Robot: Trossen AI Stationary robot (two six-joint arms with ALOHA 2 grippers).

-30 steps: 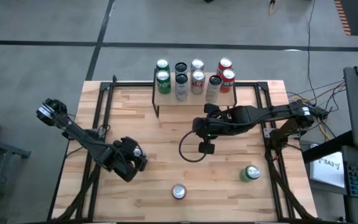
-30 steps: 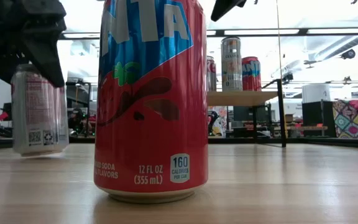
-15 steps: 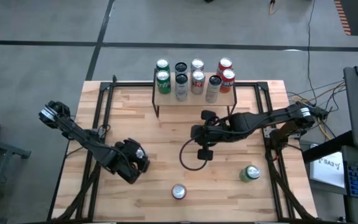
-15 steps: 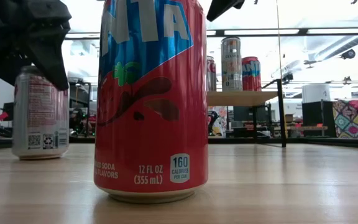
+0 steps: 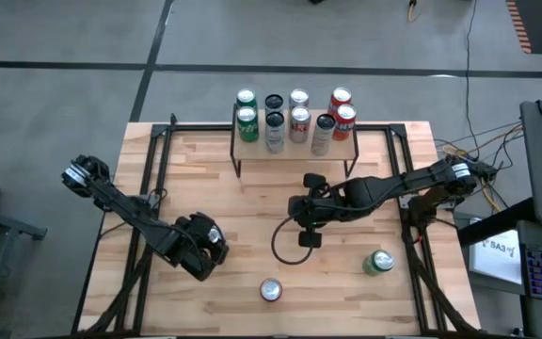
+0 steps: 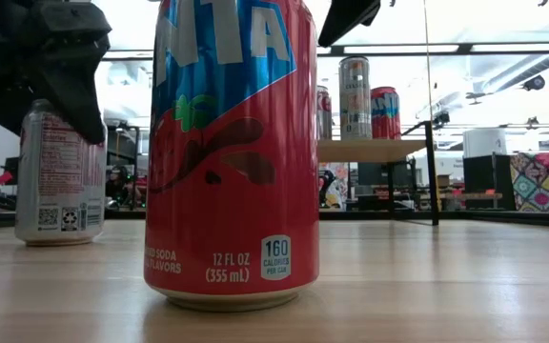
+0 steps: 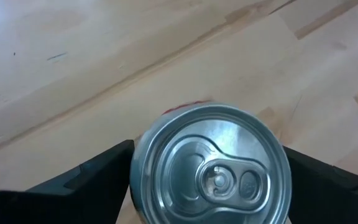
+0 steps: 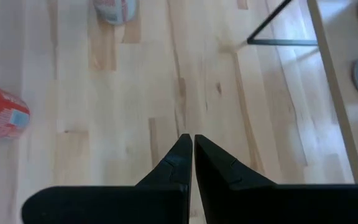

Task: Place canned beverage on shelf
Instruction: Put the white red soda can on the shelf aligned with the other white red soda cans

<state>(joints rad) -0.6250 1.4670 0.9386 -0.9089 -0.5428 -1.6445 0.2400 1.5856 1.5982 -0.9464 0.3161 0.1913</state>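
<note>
Whereas a second ago the left gripper (image 5: pixel 202 247) hung a little farther from the red can, it has since crept in over the white can (image 7: pixel 211 163), and in the left wrist view its fingers (image 7: pixel 86 180) now stand spread on either side of the can's silver lid without clearly touching it. In the low view that can (image 6: pixel 59 171) sits upright on the worktop (image 5: pixel 252 212), under the dark fingers. I judge this the approach to a grasp: the fingers are released and straddling, not yet closed on it, so the lift to the shelf has not begun.

Meanwhile the right gripper (image 5: pixel 302 222) has drawn back from the shelf (image 5: pixel 296 143) toward the middle of the worktop, its fingers (image 8: pixel 178 163) clenched on nothing, tips together over bare wood.

On the shelf stand nine cans already, in two rows: green ones (image 5: pixel 247 122) at one end, red ones (image 5: pixel 343 117) at the other, dark and pale tops between. Two more wait on the worktop, well apart from either set of fingers: a red can (image 5: pixel 270 290) and a green can (image 5: pixel 377 263).
</note>
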